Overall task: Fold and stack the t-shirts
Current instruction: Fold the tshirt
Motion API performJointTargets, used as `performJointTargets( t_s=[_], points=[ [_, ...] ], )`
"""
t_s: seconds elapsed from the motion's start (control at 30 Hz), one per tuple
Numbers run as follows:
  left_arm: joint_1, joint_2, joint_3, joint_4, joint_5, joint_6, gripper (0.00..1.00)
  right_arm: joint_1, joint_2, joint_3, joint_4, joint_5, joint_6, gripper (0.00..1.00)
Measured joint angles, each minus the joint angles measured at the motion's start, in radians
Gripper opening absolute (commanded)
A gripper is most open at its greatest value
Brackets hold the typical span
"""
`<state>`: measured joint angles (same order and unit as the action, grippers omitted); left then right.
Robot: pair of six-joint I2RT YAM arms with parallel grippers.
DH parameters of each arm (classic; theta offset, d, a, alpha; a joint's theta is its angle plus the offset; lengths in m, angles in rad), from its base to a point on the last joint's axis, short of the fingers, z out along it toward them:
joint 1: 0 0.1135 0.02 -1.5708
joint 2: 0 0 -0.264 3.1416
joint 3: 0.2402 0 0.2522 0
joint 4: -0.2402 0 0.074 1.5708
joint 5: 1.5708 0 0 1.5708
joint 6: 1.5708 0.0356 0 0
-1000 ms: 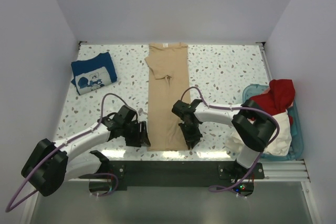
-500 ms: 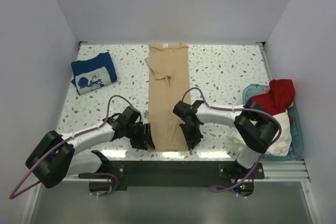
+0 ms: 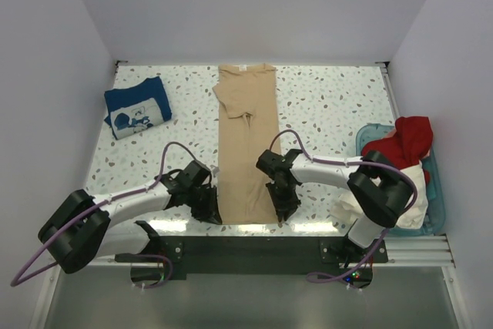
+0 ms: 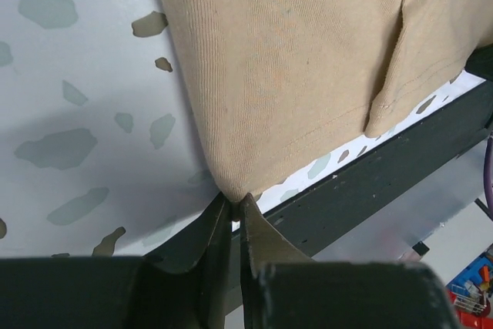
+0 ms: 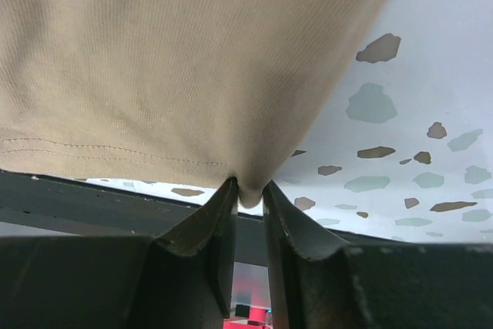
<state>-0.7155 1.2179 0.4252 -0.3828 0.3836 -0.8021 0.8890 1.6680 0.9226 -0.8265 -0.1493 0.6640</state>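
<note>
A tan-beige t-shirt (image 3: 246,144) lies folded into a long strip down the middle of the table, collar at the far end. My left gripper (image 3: 216,212) is shut on its near left hem corner (image 4: 231,186). My right gripper (image 3: 282,210) is shut on the near right hem corner (image 5: 250,190). A folded navy blue t-shirt (image 3: 137,108) with a white print rests at the far left. A red t-shirt (image 3: 404,140) and a cream-white one (image 3: 400,202) are heaped in the teal basket (image 3: 437,198) at the right.
The black rail (image 3: 254,248) carrying the arm bases runs along the table's near edge, just below the hem. White walls close the table in at the back and on both sides.
My left gripper moved right to the hem corner and closed on it. My right gripper stayed shut on its corner and barely moved.
</note>
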Motion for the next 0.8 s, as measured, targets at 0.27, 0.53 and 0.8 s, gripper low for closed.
performJointTargets(
  t_s=[0.27,0.53,0.8],
  points=[
    [-0.014,0.000,0.000,0.000,-0.011,-0.010,0.13,-0.009,-0.021,-0.022,-0.025,0.016,0.007,0.31],
    [-0.020,-0.004,0.000,-0.003,-0.019,-0.018,0.12,-0.037,-0.054,-0.055,-0.058,0.039,0.006,0.34],
    [-0.028,-0.041,0.002,-0.013,-0.019,-0.018,0.45,-0.055,-0.097,-0.063,-0.096,0.052,0.004,0.39]
  ],
)
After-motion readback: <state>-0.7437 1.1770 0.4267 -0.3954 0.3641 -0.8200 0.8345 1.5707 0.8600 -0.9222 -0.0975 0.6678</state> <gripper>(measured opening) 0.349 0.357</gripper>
